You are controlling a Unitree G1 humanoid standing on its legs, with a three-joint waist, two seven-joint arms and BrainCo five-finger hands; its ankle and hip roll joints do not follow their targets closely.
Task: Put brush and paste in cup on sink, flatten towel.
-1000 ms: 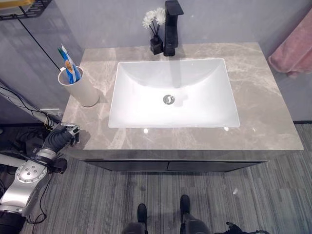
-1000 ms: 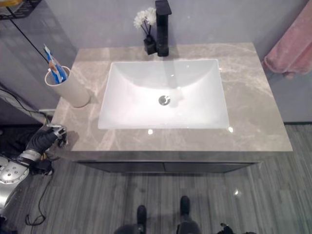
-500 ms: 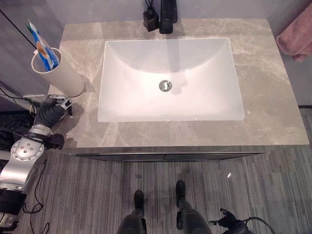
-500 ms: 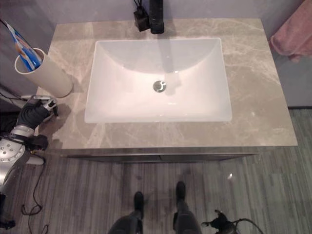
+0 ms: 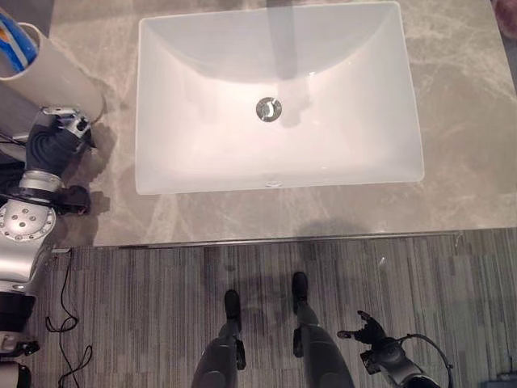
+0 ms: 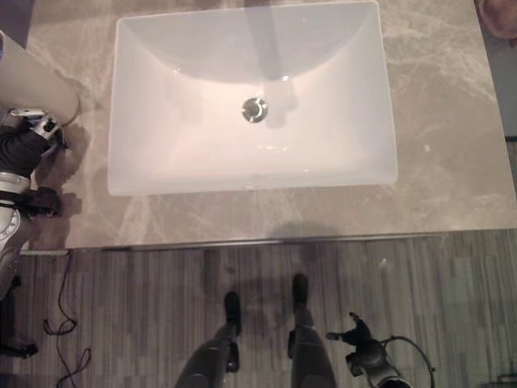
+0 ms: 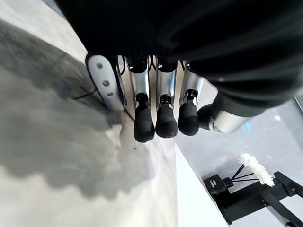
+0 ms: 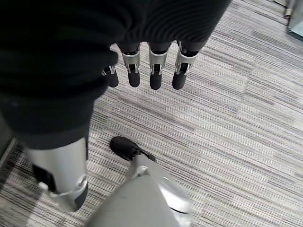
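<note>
Bench (image 5: 460,162): grey marble, white sink (image 5: 275,97) set in it.
Cup (image 5: 60,69): white, upright at the bench's left end, blue-and-white paste (image 5: 16,44) tube inside.
Left hand (image 5: 58,133): just beside the cup's base, fingers (image 7: 165,118) closed, holding nothing.
Right hand (image 8: 151,71): low over the striped floor (image 8: 227,123), fingers loose, empty.
Towel (image 5: 510,16): pink, at the bench's far right corner.

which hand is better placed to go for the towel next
Probably the right. The pink towel shows at the counter's far right corner. The left hand sits beside the cup on the opposite side; the right hand hangs relaxed and empty above the floor.
</note>
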